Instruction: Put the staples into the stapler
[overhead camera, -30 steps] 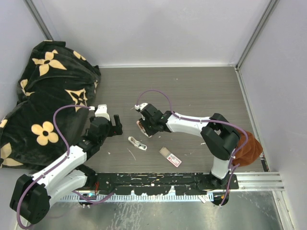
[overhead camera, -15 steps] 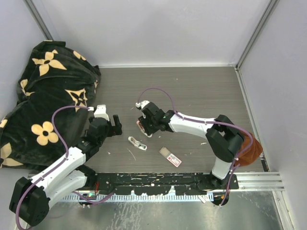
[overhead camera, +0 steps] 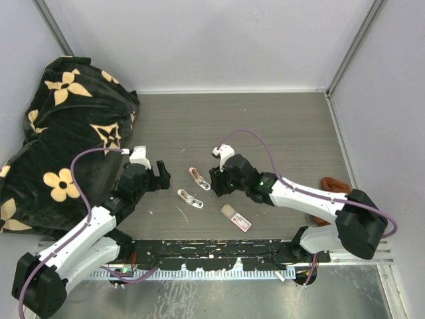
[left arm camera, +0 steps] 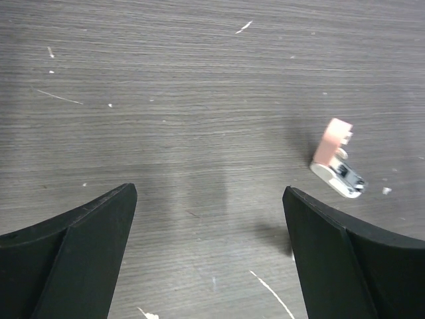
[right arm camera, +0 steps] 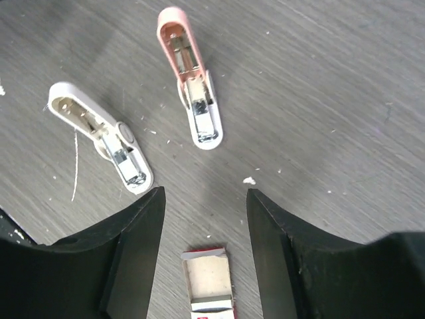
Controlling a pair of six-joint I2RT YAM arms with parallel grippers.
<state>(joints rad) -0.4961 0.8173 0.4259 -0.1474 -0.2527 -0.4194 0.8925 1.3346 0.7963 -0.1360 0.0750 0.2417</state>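
- The right gripper (right arm camera: 206, 199) hangs low over the table (right arm camera: 319, 100), jaws apart and holding nothing. The staple box (right arm camera: 209, 282) lies on the wood right under the gap, which looks like lining up for a pick.
- The box is slid open, tan inside showing; I can't make out any strips in it.
- The pink stapler (right arm camera: 190, 80) and the white stapler (right arm camera: 99, 136) lie hinged open just beyond, channels up, ready for a strip.
- The left gripper (left arm camera: 209, 193) is spread wide and empty near the white one, probably to steady it.

Both arms stretch forward, wrists tilted downward; the left pincer (left arm camera: 209, 191) gapes wide, the right pincer (right arm camera: 205, 193) stands parted, both empty.
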